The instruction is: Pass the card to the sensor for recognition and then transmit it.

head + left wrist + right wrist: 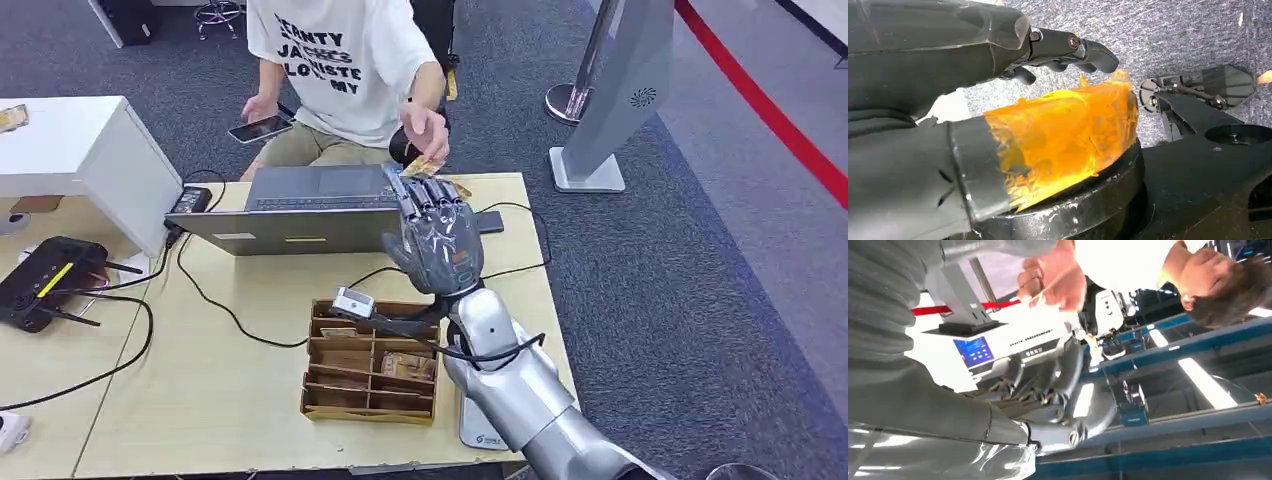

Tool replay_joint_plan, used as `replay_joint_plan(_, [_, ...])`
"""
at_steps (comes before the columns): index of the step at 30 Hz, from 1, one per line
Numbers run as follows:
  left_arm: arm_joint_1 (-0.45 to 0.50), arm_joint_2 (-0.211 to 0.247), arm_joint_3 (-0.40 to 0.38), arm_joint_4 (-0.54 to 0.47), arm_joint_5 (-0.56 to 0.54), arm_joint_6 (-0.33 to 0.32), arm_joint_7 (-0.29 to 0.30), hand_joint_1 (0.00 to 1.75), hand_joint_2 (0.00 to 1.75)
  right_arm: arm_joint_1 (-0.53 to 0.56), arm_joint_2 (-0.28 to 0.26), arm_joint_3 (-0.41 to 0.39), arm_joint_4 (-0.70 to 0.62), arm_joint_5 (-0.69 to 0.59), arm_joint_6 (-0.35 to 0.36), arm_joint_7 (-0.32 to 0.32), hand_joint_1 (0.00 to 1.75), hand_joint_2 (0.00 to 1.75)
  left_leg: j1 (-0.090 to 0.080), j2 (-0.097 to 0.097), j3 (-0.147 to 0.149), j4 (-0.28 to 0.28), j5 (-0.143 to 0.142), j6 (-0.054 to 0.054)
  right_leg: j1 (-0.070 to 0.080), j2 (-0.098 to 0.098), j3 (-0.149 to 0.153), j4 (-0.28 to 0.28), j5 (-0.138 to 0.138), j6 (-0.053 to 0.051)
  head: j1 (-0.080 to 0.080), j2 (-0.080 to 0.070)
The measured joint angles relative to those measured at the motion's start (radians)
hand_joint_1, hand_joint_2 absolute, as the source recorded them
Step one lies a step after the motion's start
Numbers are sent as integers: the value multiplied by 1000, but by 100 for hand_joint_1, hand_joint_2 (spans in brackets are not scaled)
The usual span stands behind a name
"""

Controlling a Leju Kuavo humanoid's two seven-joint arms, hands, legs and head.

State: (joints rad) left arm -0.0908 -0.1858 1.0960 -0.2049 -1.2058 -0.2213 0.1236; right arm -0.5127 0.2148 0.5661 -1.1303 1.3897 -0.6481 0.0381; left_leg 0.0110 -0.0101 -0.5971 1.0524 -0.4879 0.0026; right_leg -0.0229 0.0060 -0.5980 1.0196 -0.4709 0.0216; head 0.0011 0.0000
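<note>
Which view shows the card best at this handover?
The head view: the card sits between the right hand's fingertips and the person's hand. The right wrist view gives a blurred glimpse near that hand.

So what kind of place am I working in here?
Probably a front desk or check-in counter set up in a carpeted hall: a person seated behind a laptop, a wooden card tray on the table, and a barrier post.

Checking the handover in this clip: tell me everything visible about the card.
The card is small, flat and tan-gold, its print too small to read. It sits at the fingers of the raised right hand, above the laptop's far edge. A person's hand reaches down and touches it from above. The person, not the robot, now holds it.
</note>
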Motion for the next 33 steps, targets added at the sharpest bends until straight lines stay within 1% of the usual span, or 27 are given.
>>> replay_joint_plan(4, [0,0,0,0,4,3,-2,0,0,3,0,10,8,-36,0,-16,0,0,0,0,0,0,0,0,0,0,0,0,0,0,0,0])
replay_joint_plan(6, [0,0,0,0,8,3,-3,0,0,10,0,16,8,-70,0,-31,0,0,0,0,0,0,0,0,0,0,0,0,0,0,0,0])
replay_joint_plan(8, [0,0,0,0,14,5,-3,0,0,27,0,21,5,-131,0,-60,0,0,0,0,0,0,0,0,0,0,0,0,0,0,0,0])
replay_joint_plan(11, [1,0,0,0,31,15,-3,0,0,66,0,35,-3,-310,0,-124,0,0,0,0,0,0,0,0,0,0,0,0,0,0,0,0])
replay_joint_plan(13, [1,0,0,0,44,22,-3,0,0,102,0,48,-16,-464,0,-191,0,0,0,0,0,0,0,0,0,0,0,0,0,0,0,0])
replay_joint_plan(15, [2,0,2,0,56,27,-5,0,0,146,0,64,-38,-586,0,-254,0,0,0,0,0,0,0,0,0,0,0,0,0,0,0,0])
replay_joint_plan(19, [2,-1,11,0,82,50,-10,0,0,204,-3,104,-93,-833,11,-343,0,0,0,0,0,0,-1,0,0,0,-1,0,0,0,0,0])
replay_joint_plan(20, [2,-1,15,0,89,57,-12,0,0,214,-5,112,-105,-901,24,-365,0,0,0,0,0,0,-1,0,0,0,-1,0,0,0,0,0])
replay_joint_plan(22, [2,-5,27,0,101,68,-18,0,0,232,-11,124,-137,-1084,79,-407,0,0,0,0,0,0,0,0,0,0,-1,0,0,0,0,0])
replay_joint_plan(24, [1,-7,35,0,115,78,-21,0,0,244,-16,125,-170,-1248,163,-436,0,0,0,0,0,0,0,0,0,0,-1,0,0,0,0,0])
replay_joint_plan(26, [1,-10,48,0,130,87,-27,0,0,253,-21,125,-205,-1416,257,-447,0,0,0,0,0,0,0,0,0,0,-1,0,0,0,0,0])
replay_joint_plan(28, [1,-12,56,0,137,90,-29,0,0,254,-27,125,-232,-1527,326,-446,0,0,0,0,0,0,0,0,0,0,0,0,0,0,0,0])
replay_joint_plan(31, [-1,-14,64,0,138,89,-29,0,0,263,-31,115,-267,-1760,476,-423,0,0,0,0,0,0,0,0,0,0,-1,0,0,0,0,0])
replay_joint_plan(33, [-1,-15,66,0,137,88,-28,0,0,269,-31,104,-282,-1860,550,-410,0,0,0,0,0,0,0,0,0,0,-1,0,0,0,0,0])
